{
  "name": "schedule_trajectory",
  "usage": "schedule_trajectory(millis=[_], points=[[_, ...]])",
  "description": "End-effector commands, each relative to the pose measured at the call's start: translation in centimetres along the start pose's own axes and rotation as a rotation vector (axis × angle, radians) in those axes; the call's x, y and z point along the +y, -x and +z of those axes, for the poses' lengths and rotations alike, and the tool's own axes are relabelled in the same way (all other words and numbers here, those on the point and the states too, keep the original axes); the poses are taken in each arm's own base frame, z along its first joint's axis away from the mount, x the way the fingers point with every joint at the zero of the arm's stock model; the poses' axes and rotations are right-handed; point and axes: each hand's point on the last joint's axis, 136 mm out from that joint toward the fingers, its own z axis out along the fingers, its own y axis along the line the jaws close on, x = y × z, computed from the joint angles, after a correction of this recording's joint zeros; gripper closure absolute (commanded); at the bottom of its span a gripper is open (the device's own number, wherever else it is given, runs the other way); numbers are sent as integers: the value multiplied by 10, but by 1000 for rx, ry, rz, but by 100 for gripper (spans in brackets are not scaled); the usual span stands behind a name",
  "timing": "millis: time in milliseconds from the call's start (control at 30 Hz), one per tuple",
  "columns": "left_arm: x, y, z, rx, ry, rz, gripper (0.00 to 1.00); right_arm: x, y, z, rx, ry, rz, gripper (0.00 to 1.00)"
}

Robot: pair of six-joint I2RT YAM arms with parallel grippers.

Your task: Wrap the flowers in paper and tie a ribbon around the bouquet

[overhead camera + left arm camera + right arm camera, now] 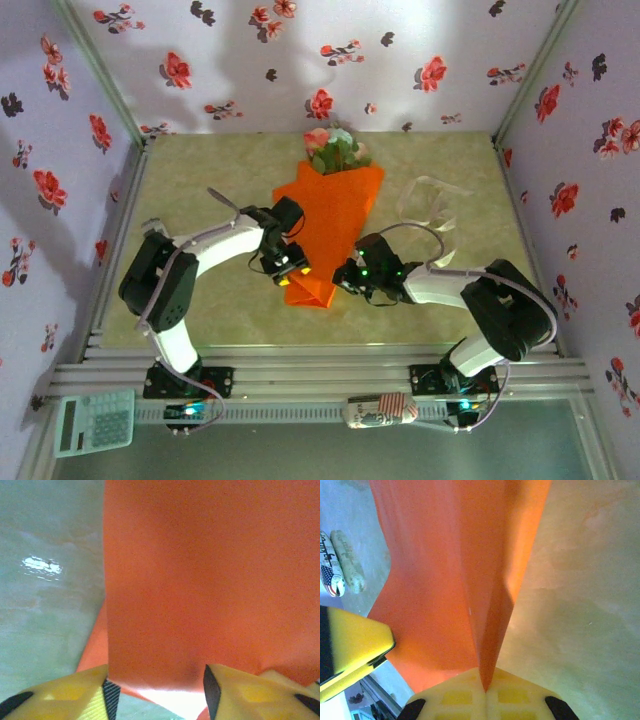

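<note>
- The paper (335,215) lies in the middle of the surface (200,180), folded into a long orange wrap that is wide at the far end and narrows toward the arms
- The flowers (333,148) stick out of the wide far end, pink and cream blooms with green leaves, close to the back wall
- The ribbon (425,205) lies in loose loops on the surface just right of the paper, apart from both claws
- The left claw (290,265) is at the near left edge of the paper; its wrist camera shows the left claw (157,695) with yellow fingers (65,695) standing apart, a flap of the paper (200,580) lying between them, not pinched
- The right claw (345,278) is at the near right edge of the paper; its wrist camera shows the right claw (485,692) with fingers pressed together on a raised fold of the paper (445,580), the ridge running straight into the seam between them
- A calculator (95,422) and a small printed pouch (380,410) rest by the arm bases at the near edge
</note>
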Motion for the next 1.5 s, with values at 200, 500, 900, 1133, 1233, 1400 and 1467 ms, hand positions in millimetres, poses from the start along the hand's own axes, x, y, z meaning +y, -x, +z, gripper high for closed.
schedule_trajectory(millis=[200, 500, 900, 1133, 1233, 1400, 1467], points=[[42, 3, 32, -21, 123, -8, 100, 9, 6, -2, -23, 7, -36, 100], [88, -1, 62, -6, 202, -53, 100, 10, 23, 3, -71, 14, -57, 65], [110, -6, 73, 10, 230, -80, 100, 10, 49, 9, -128, 30, -54, 88], [112, -7, 73, 12, 238, -70, 100, 14, 66, -1, -196, 44, -60, 73], [113, -7, 74, 14, 240, -63, 100, 12, 80, 0, -223, 59, -37, 70], [114, -8, 74, 17, 244, -56, 100, 13, 101, 8, -238, 96, -4, 98], [113, -7, 74, 17, 245, -51, 100, 14, 105, 7, -251, 95, -3, 100]])
